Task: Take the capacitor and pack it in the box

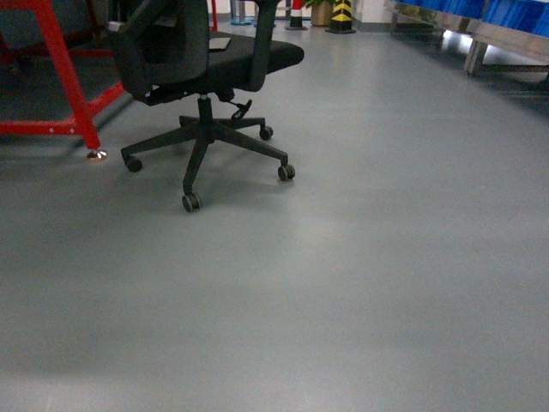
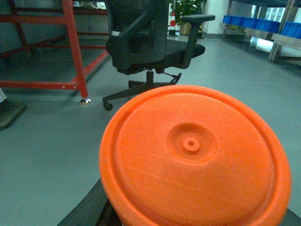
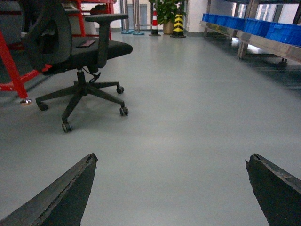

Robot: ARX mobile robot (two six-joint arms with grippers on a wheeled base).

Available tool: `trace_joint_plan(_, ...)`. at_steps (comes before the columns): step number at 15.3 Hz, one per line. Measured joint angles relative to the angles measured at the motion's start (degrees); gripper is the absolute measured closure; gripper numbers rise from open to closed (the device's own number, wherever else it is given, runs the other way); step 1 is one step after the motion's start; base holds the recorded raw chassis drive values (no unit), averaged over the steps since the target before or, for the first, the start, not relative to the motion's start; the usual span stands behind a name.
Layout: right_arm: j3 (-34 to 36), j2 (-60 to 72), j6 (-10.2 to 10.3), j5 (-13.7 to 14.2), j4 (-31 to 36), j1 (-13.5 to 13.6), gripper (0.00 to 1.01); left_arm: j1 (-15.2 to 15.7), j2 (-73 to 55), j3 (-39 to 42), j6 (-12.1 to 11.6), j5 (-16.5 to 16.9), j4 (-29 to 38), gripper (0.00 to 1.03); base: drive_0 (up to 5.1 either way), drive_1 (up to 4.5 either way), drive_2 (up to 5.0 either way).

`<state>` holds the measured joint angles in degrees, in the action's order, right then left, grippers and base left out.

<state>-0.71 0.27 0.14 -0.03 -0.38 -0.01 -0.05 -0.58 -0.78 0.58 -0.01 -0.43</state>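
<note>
An orange round capacitor (image 2: 195, 157) fills about a third of the left wrist view, its flat end with a small centre dimple facing the camera, held well above the grey floor. One dark finger (image 2: 89, 207) of my left gripper shows, at the capacitor's lower left edge, and a bit of the other at its lower right; the gripper is shut on it. In the right wrist view my right gripper (image 3: 171, 161) is open wide over bare floor, with nothing between its dark fingertips (image 3: 87, 167). The box is out of view. Neither gripper appears in the head view.
A black office chair (image 1: 206, 51) on castors stands ahead to the left. A red metal frame (image 1: 69, 77) is beyond it on the left. Shelving with blue bins (image 3: 263, 28) runs along the right. A striped bollard (image 3: 178, 21) and a cone stand far back.
</note>
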Motion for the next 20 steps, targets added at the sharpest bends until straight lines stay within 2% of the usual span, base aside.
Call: trace_joint_plan(20,0.0,0.0,0.0,0.0,0.33,0.0,0.03,0.0,0.0,0.0,0.0,-0.09,0.02,0.59,-4.7,3.52,1.6)
